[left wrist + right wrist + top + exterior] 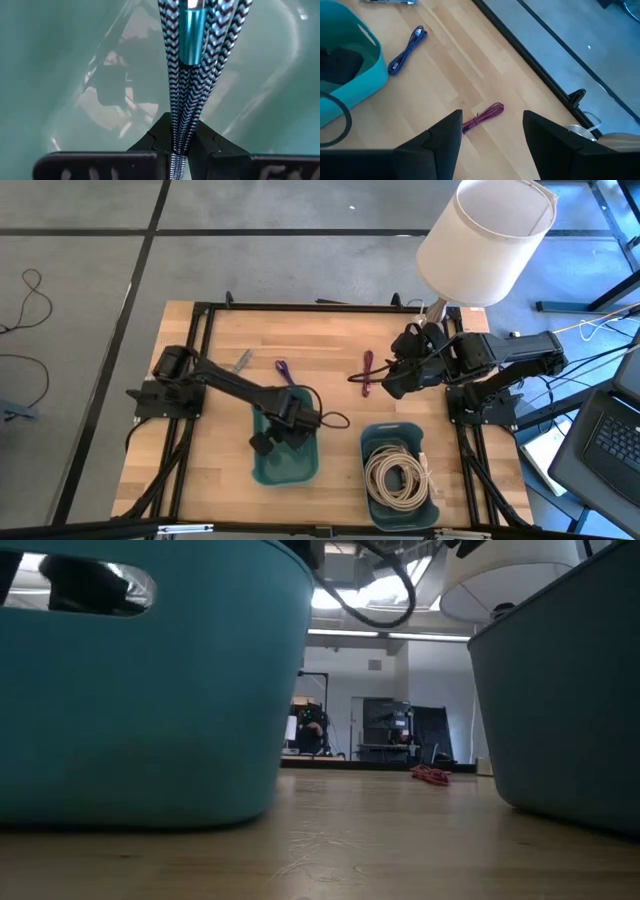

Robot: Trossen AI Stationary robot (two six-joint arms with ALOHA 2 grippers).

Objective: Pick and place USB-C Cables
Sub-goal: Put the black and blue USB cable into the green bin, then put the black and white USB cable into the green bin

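Left claw is positioned inside the left teal tray, arm reaching in from the table's left edge. In the left wrist view the fingers are pressed together on a braided black-and-white cable with a teal plug sleeve; the bundle runs from between the fingertips out over the tray's glossy inner wall. Claw is clamped on that cable, no gap visible.

Right claw is held above the table, just beside the magenta cable. In the right wrist view its fingers are spread wide with nothing between them; the magenta cable lies on the wood in the gap ahead, not touched.

Cable positions:
- Purple cable lies on the table behind the left tray, its near end right up against it; also seen in the right wrist view.
- Grey cable lies near the table's back left, beside the purple one.
- Cream-white coiled cables sit stacked in the right teal tray.
- Magenta cable is seen far off in the low view, between the two tray walls.

A white lampshade overhangs the table's back right corner.
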